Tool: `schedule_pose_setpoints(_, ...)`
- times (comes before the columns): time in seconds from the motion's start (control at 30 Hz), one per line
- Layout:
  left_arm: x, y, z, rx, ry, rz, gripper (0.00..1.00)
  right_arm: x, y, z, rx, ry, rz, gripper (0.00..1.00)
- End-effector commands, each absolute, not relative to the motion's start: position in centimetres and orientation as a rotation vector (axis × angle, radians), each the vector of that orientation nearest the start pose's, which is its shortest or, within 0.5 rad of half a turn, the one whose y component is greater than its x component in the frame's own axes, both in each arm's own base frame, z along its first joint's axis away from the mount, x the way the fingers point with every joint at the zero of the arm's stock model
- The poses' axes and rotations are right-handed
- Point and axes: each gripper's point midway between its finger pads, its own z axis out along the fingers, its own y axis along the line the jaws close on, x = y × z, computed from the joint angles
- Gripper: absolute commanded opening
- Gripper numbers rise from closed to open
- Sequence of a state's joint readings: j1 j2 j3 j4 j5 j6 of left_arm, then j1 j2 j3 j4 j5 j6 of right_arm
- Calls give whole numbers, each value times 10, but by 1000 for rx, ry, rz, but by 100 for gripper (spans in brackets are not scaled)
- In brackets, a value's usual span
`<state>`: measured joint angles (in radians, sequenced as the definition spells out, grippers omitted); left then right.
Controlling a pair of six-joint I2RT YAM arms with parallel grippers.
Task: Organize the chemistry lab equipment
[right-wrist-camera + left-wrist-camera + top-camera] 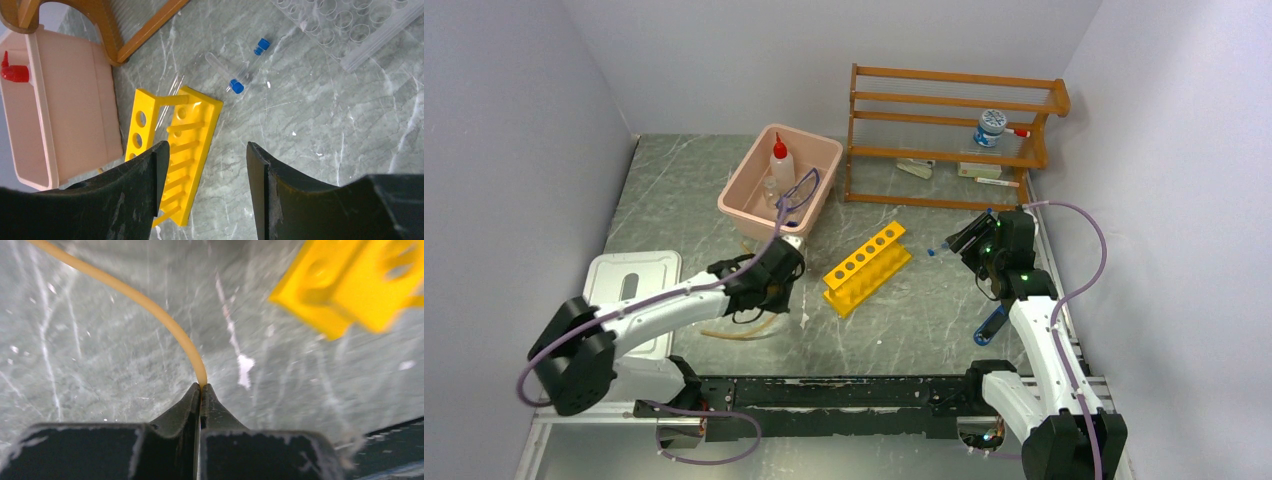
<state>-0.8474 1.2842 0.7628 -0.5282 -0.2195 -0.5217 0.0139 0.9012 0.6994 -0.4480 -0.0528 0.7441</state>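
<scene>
My left gripper point(782, 272) is shut partway along the tan tubing point(150, 305), which runs from the closed tips point(201, 388) up to the left. The rest of the tubing point(736, 333) curves on the table below the arm. The yellow holed rack point(867, 266) lies just to the right; it also shows in the left wrist view point(350, 285). My right gripper point(967, 238) is open and empty point(207, 150) above the table, past the rack's end point(192, 145). Two blue-capped tubes point(239, 75) lie beyond it. The red-capped bottle point(780, 160), tiny beaker point(770, 187) and goggles point(798, 188) sit in the pink tub point(744, 205).
The wooden shelf rack point(954, 130) stands at the back right with small items on it. The white lid point(629, 280) lies at the left by my left arm. A blue object point(992, 325) lies beside my right arm. A clear holed tray point(340, 25) sits near the shelf.
</scene>
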Motion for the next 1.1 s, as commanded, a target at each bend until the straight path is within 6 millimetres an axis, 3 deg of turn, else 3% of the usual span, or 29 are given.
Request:
schedule_pose_setpoints(0.0, 222, -207, 136, 193, 2397, -296, 5, 294, 38, 170, 780, 2075, 474, 61)
schedule_pose_setpoints(0.2, 242, -179, 209, 0, 2215, -220, 5, 294, 39, 171, 780, 2074, 479, 61)
schedule_pose_setpoints(0.27, 249, -173, 244, -25, 2136, -221, 5, 294, 39, 171, 778, 2076, 477, 61)
schedule_pose_setpoints(0.4, 259, -173, 318, -21, 1986, -269, 5, 294, 40, 170, 776, 2078, 488, 61)
schedule_pose_setpoints(0.53, 267, -174, 369, 5, 1906, -267, 5, 294, 41, 170, 778, 2077, 498, 61)
schedule_pose_setpoints(0.67, 275, -191, 412, 121, 1826, -308, 5, 295, 42, 172, 774, 2074, 501, 61)
schedule_pose_setpoints(0.83, 293, -215, 426, 253, 1814, -284, 5, 295, 41, 172, 773, 2071, 499, 61)
schedule_pose_setpoints(1.07, 333, -245, 409, 396, 1842, -340, 5, 295, 41, 173, 770, 2075, 497, 61)
